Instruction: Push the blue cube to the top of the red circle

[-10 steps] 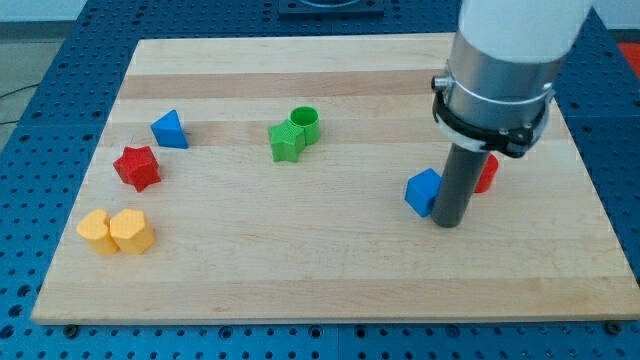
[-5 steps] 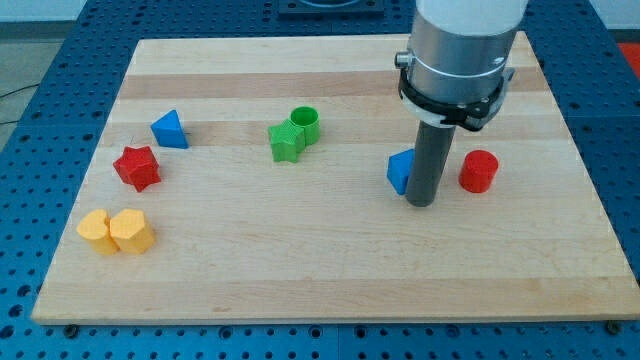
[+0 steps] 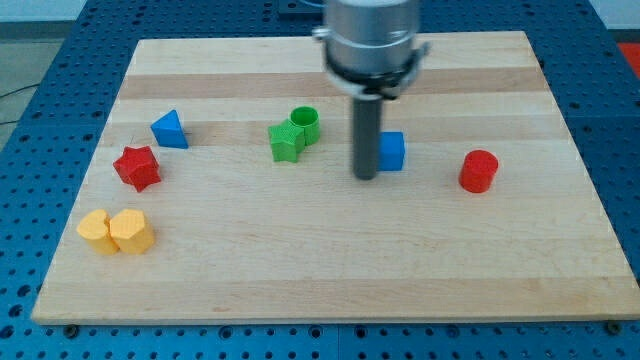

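Observation:
The blue cube (image 3: pixel 391 151) sits on the wooden board right of centre. The red circle, a short red cylinder (image 3: pixel 478 171), stands to the cube's right and slightly lower in the view, a clear gap between them. My tip (image 3: pixel 365 177) rests on the board at the cube's left side, the rod touching or nearly touching the cube's left face. The rod hides part of the cube's left edge.
A green cylinder (image 3: pixel 305 123) and green star block (image 3: pixel 286 141) touch each other left of my tip. A blue triangle (image 3: pixel 169 129) and red star (image 3: pixel 137 167) lie at the view's left. Two yellow blocks (image 3: pixel 117 232) sit at the lower left. The board's right edge (image 3: pixel 585 160) is beyond the red cylinder.
My tip has moved left and up the view, from beside the red cylinder. The blue cube has moved up and left, away from the red cylinder, and now lies right of the rod.

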